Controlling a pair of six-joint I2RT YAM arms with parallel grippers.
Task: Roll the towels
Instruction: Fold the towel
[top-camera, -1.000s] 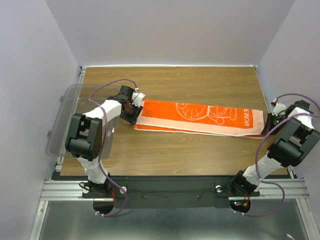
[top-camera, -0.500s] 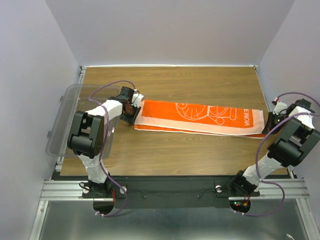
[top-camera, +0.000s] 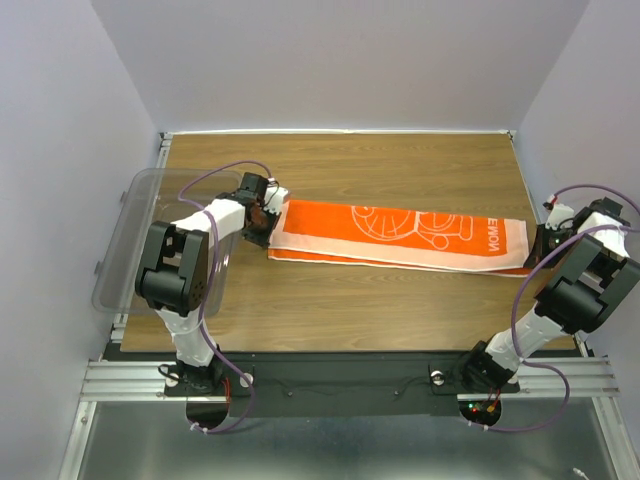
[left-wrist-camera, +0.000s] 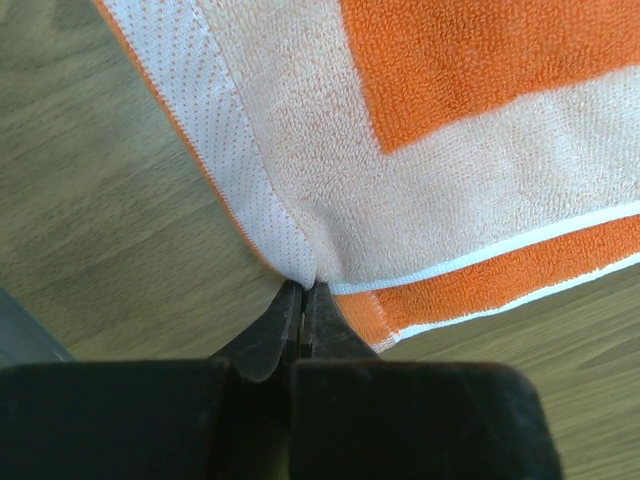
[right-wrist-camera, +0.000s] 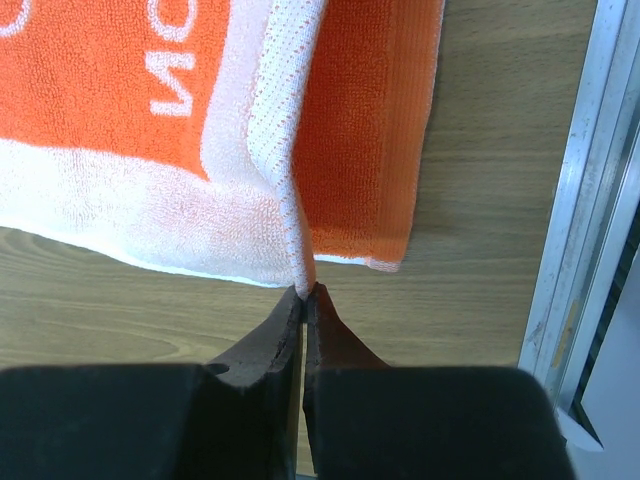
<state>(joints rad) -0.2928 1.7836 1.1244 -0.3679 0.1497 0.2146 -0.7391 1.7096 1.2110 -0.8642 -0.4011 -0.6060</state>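
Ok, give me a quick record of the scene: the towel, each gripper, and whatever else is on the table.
towel: orange with white panel, spread out long across the table, not yet rolled
left gripper: shut, pinching the towel's left end
right gripper: shut, pinching the towel's right end
tub: clear plastic, at the table's left edge

The long rectangular orange cloth towel (top-camera: 400, 236) is printed with a white cartoon outline and white lettering and is framed by a pale band; its hem is dotted orange on white, its lower layer plain orange. Brown grain is shown on the flat wooden surface (top-camera: 350, 300).
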